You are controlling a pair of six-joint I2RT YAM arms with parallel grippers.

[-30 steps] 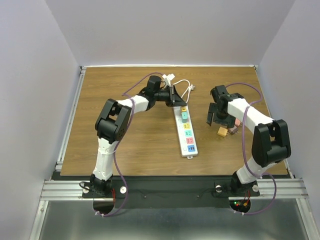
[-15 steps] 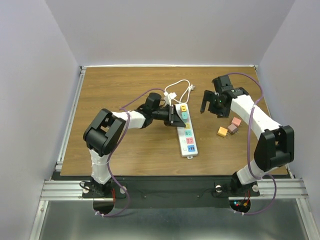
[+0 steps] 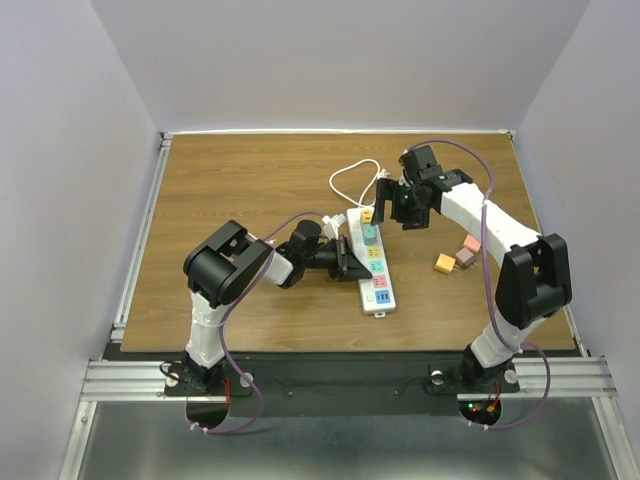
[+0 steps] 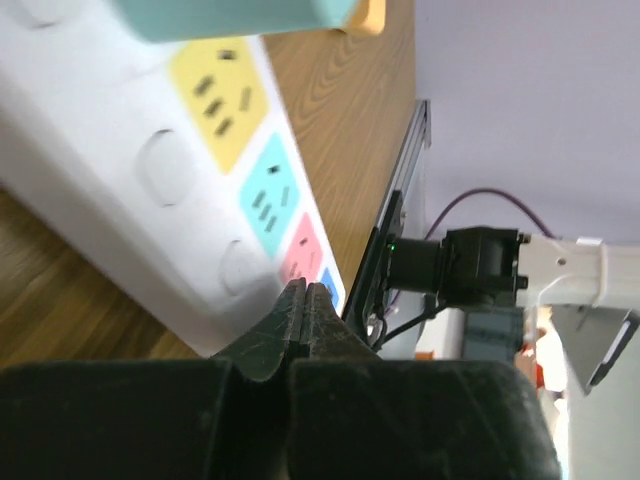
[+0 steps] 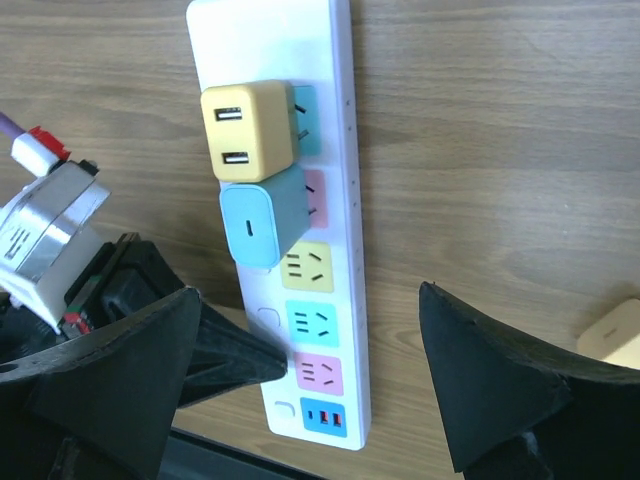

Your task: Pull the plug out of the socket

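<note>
- The left jaws are pressed fully together and hold nothing. Their fingertips (image 4: 297,318) sit low against the left long side of the power strip (image 3: 379,290), about halfway along it.
- The right jaws are spread wide and empty. Their fingers (image 5: 490,390) hang above the strip's far half without touching anything.
- The strip lies flat in the middle of the tabletop (image 3: 230,200), with its blue end patch nearest the arms. The three nearer outlets are free.
- The two far outlets are filled, one by a blue plug (image 5: 262,225) and beyond it a yellow plug (image 5: 248,130). They stand side by side, touching or nearly so.
- The step in hand looks like the approach: the left arm seems to brace the strip while the right lines up. Which plug is meant cannot be told.
- The next move calls for lowering the right jaws around one plug body, closing on it and pulling straight up. The neighbouring plug leaves little room on that side.
- The cord (image 3: 352,178) loops beyond the far end, near the right arm. A few cubes (image 3: 445,263) lie well apart to the right.
- All edges are far off, and the space overhead is open for the lift.
</note>
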